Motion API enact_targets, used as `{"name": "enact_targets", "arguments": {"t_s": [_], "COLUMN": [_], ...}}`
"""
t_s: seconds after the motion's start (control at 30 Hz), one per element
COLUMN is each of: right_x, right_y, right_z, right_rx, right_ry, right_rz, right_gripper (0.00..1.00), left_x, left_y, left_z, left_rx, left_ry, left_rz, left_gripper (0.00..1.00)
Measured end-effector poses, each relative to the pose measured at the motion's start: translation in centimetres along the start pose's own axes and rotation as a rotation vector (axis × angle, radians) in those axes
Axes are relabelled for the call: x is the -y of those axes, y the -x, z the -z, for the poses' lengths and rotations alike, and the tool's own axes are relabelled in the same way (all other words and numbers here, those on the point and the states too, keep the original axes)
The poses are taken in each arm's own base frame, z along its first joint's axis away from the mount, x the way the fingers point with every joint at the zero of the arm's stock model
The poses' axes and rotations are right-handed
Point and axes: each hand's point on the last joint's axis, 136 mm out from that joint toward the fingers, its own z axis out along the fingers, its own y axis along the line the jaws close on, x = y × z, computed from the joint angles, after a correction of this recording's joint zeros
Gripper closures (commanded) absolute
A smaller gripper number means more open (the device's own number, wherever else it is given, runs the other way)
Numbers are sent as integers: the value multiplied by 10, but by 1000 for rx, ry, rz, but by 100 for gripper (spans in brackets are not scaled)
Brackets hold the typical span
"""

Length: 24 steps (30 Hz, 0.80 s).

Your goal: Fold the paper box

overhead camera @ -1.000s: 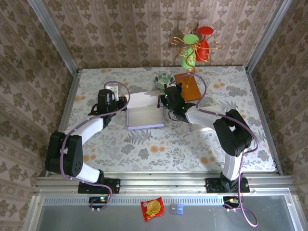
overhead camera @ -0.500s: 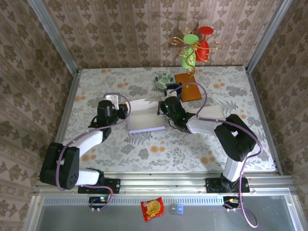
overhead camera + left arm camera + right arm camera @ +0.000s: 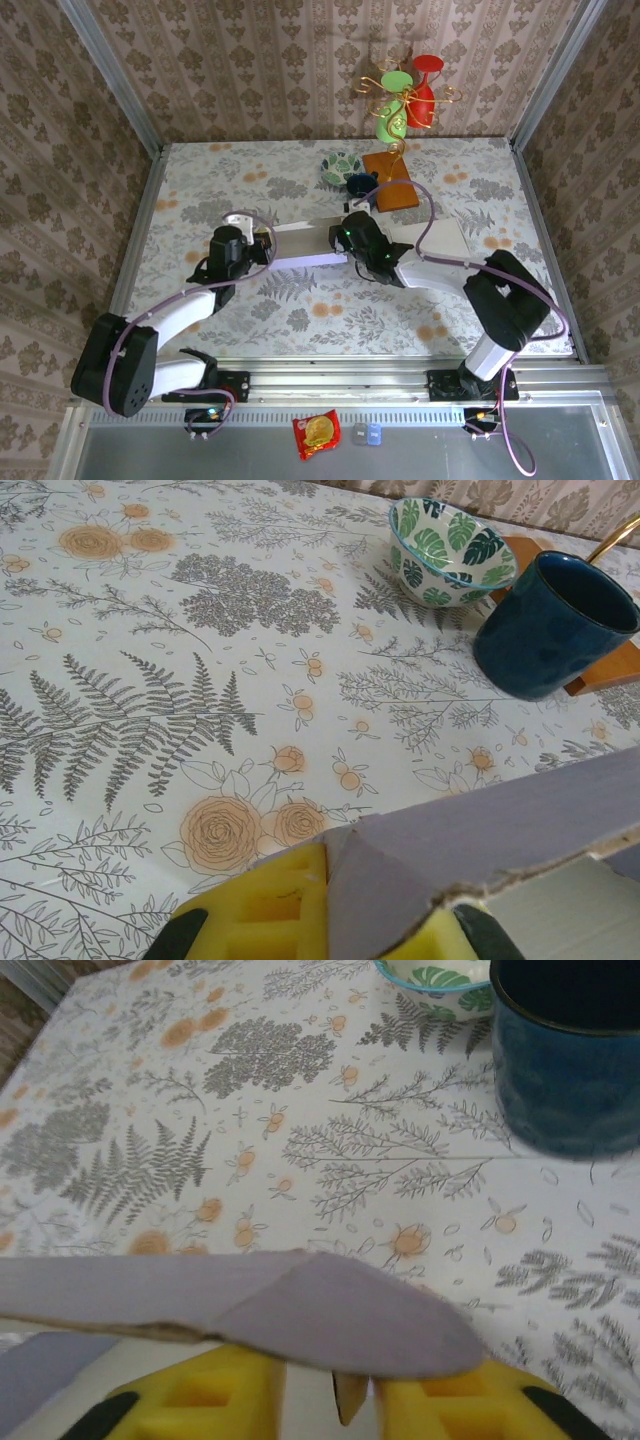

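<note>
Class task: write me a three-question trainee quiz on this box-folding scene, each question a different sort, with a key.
1. True or false: the mug stands inside the bowl.
2. The left gripper pinches: A) box, B) bowl, C) mug?
3. Fill in: the mug is dark ____.
Key: 1 false, it stands beside the bowl; 2 A; 3 blue.

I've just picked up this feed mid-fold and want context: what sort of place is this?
Likely a robot test cell dressed as a home: wallpaper panels set in metal framing, a floral table cover, and a leaf-pattern bowl and blue mug at the back.
</note>
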Motion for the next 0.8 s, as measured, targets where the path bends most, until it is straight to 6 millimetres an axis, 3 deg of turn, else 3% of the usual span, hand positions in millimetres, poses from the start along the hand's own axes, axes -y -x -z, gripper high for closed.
{"name": "enact_targets", "arguments": {"t_s": [0.17,0.43,0.6,0.8], "right_x": [-12,-16,-20,-24], "right_y": [5,4,11,13], "right_z": [25,79,110,114], "right_rx": [-66,-203,-233,-274], "right_ry": [37,56,86,59], "right_rz": [-43,-226,-500,-937], "right_gripper": [44,39,39,42], "left_x": [4,15,19,21], "left_y": [-1,-6,-7,-9], "left_z": [3,4,4,4], "left_rx": [-1,-9,-8,-3], "left_ry": [-1,-10,-4,16], "left_rz": [-8,-29,-40,-45], "left_gripper": [100,100,100,100]}}
